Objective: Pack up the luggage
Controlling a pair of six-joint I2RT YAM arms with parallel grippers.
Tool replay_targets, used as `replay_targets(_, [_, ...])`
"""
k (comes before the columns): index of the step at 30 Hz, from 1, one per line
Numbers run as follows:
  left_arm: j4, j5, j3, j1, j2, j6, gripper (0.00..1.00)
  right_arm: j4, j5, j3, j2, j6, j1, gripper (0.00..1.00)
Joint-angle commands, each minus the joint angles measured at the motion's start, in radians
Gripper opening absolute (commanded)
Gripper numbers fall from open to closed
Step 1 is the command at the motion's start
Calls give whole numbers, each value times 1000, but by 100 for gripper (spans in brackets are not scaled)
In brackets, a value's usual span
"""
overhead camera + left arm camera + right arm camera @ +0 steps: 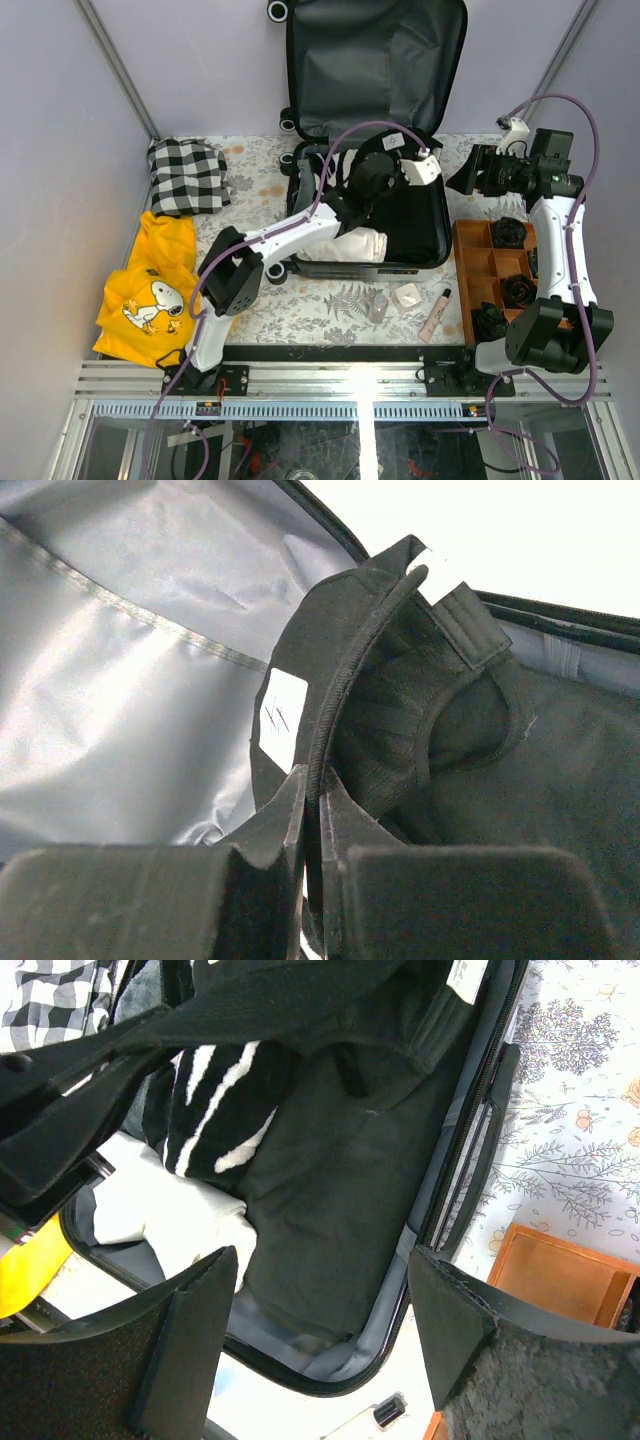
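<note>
The luggage lies open at the back centre, its lid leaning on the wall. Inside lie a black garment, a white one and a black-and-white striped one. My left gripper hangs over the luggage, shut on the brim edge of a black cap. In the left wrist view the fingers pinch the cap in front of the grey lining. My right gripper is open and empty just right of the luggage; its wrist view looks down on the luggage rim.
An orange compartment tray with black rolled items stands at the right. A small bottle, a white packet and a tube lie in front of the luggage. A checked cloth and a yellow Snoopy shirt lie at the left.
</note>
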Motion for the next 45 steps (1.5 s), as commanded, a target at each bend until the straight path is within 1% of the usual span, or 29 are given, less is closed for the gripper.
replay_targets(1, [114,21,-79,-14,32,68,0,15,19,20,-27,-1,-4,76])
replay_targets(4, [131,8,-153,-19,36,90,0,8,30,32,-27,-10,-5,76])
replay_targets(6, [111,10,-179,-19,43,86,0,8,27,42,-16,-11,-6,76])
replay_targets(7, [85,10,-180,-20,46,84,8,8,23,49,-7,-9,-6,76])
replay_targets(9, [19,38,-165,-23,42,38,44,6,14,67,12,-5,-5,75])
replay_targets(10, [-39,79,-148,-21,30,-8,58,8,11,73,20,-4,-6,74])
replay_targets(11, [-80,112,-130,-20,10,-46,67,12,10,76,26,-2,-5,73])
replay_targets(12, [-135,159,-108,-20,-17,-75,73,18,10,80,31,1,-5,73])
replay_targets(14, [-254,229,-58,-22,-66,-138,81,32,-8,88,45,15,-5,72])
replay_targets(16, [-353,340,-18,-20,-122,-182,91,45,-36,108,65,30,-3,71])
replay_targets(17, [-388,382,-13,-20,-158,-198,95,48,-40,119,75,33,0,70])
replay_targets(21, [-515,519,-35,-5,-299,-260,99,56,-34,156,109,37,43,69])
replay_targets(24, [-598,593,-46,48,-384,-323,100,71,-4,175,135,33,117,69])
replay_targets(26, [-622,618,-70,108,-432,-383,100,85,17,188,162,28,173,68])
replay_targets(28, [-646,619,-99,172,-472,-408,100,92,37,216,205,15,229,67])
replay_targets(32, [-674,669,-145,345,-525,-495,100,103,69,303,332,-10,309,67])
replay_targets(36, [-707,702,-146,535,-530,-557,100,113,64,399,481,-7,341,66])
replay_targets(39, [-708,721,-172,649,-516,-555,100,118,69,446,583,-5,350,66])
replay_targets(42, [-747,629,-165,719,-448,-496,100,124,99,433,657,-22,350,65])
replay_targets(45, [-775,539,-129,790,-346,-440,100,134,136,357,679,-50,348,65])
